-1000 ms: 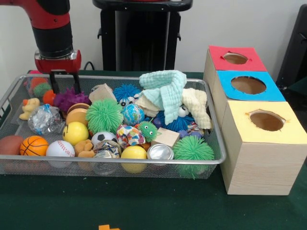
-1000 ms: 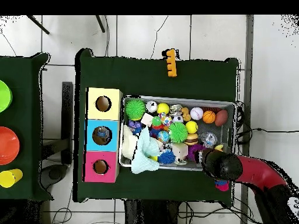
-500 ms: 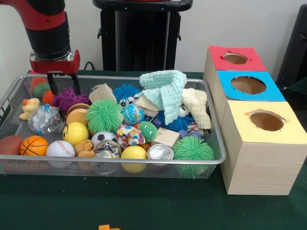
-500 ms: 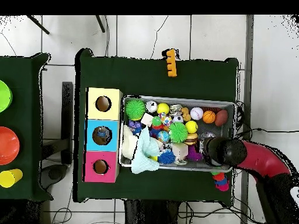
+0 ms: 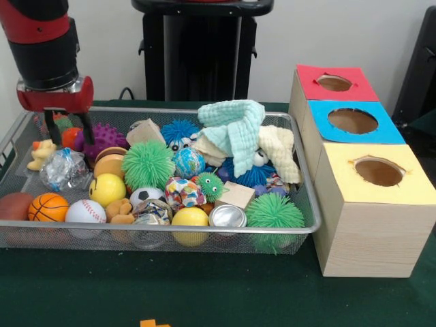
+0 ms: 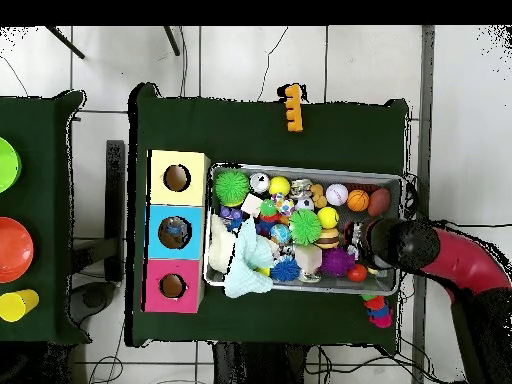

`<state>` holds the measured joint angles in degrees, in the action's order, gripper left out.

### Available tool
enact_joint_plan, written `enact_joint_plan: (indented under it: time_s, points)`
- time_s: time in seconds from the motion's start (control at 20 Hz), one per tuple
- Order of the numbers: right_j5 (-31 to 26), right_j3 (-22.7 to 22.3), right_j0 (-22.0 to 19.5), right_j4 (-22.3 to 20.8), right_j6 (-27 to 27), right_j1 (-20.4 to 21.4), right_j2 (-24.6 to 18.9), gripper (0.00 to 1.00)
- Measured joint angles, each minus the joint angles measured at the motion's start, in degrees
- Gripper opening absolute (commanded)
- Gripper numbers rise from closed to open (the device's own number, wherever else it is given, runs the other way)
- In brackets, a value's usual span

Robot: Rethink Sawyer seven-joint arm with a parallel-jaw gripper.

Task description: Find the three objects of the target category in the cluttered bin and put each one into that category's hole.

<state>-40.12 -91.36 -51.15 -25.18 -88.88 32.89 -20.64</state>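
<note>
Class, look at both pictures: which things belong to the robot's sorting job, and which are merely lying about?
Part of the job: gripper, open above the toys; wire bin; red hole; blue hole; yellow hole.

Lying about: orange block beyond the bin; green plate, orange plate and yellow cup on the side table.

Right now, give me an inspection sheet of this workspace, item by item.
Surface: dark green cloth table.
Job's things: wire mesh bin full of toys; wooden box with red, blue and yellow round holes beside it.
Clutter: mint green cloth, orange basketball, white baseball, silver can.
Tool: open, low over the bin's end by a purple spiky ball.
Cables: black cables on tiled floor.
Surroundings: orange toy on the table.
</note>
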Motion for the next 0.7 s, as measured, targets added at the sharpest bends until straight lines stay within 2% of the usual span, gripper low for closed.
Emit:
enact_joint_plan:
  time_s: [0.4, 0.7]
  points:
    - [-0.01, 4.10, -0.09, -0.06, 0.00, -0.80, 0.01, 1.00]
    - [-0.01, 8.96, -0.31, -1.07, 0.00, -3.94, 0.01, 1.00]
